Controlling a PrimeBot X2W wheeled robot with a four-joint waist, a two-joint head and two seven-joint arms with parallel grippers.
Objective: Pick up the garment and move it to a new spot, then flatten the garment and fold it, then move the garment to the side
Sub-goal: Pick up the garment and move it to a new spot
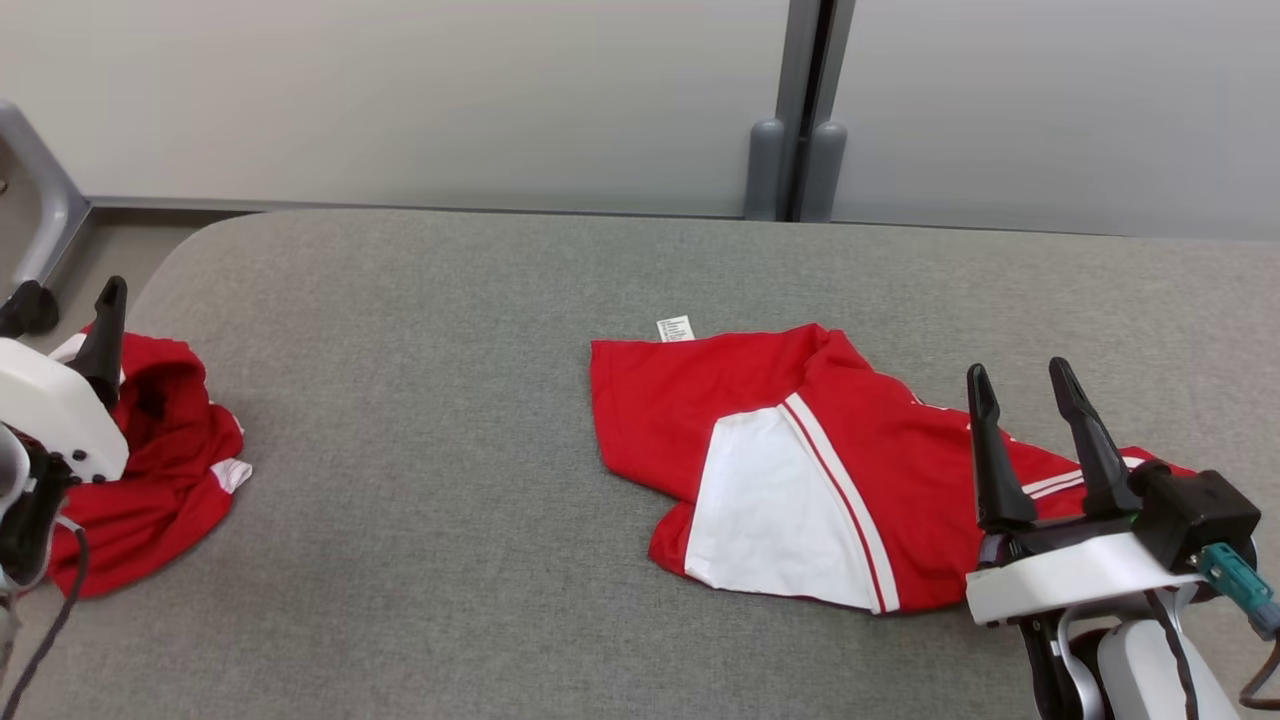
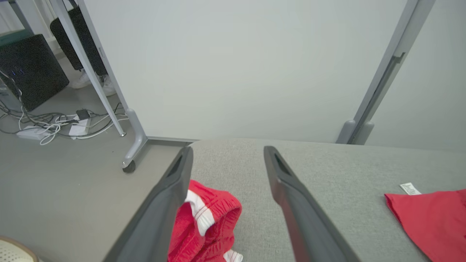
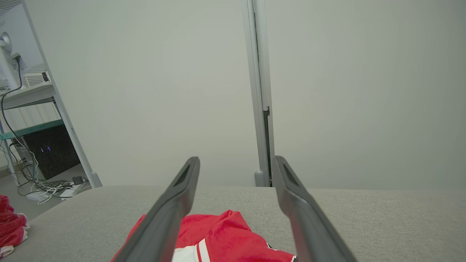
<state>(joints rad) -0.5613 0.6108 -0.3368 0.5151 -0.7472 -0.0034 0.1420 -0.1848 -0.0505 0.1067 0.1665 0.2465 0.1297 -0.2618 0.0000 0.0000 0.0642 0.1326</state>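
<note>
Garment count is 2, both red with white trim, on 1 grey padded table (image 1: 450, 330). In the head view the folded garment (image 1: 800, 450) lies right of the frame's centre. Its long axis runs from upper left to lower right. 1 white label (image 1: 675, 328) sticks out at its upper-left corner, and a white panel edged with stripes faces the lower edge. The crumpled garment (image 1: 170, 470) sits in a heap at the table's left rim, at the left edge of the frame. The left gripper (image 1: 72, 295) and its white wrist cover part of that heap. The right gripper (image 1: 1018, 368), at the lower right, overlaps the folded garment's right end; its 2 fingers stand well apart and hold nothing. Behind the table, a grey post (image 1: 800, 150) joins 2 pale wall panels.

In the left wrist view the left gripper (image 2: 228, 151) has its 2 fingers spread wide with nothing between them. The crumpled garment (image 2: 207, 225) lies below, partly behind 1 finger. The folded garment (image 2: 433, 222) and its label (image 2: 409, 188) show at the lower right. A castor leg (image 2: 134, 145), loose cables (image 2: 54, 125) and a black box (image 2: 29, 69) occupy the floor at the left.

In the right wrist view the right gripper (image 3: 236, 160) is wide open and empty. The folded garment (image 3: 225, 233) lies beneath it at the bottom centre, and the crumpled garment (image 3: 11, 222) is at the lower left.
</note>
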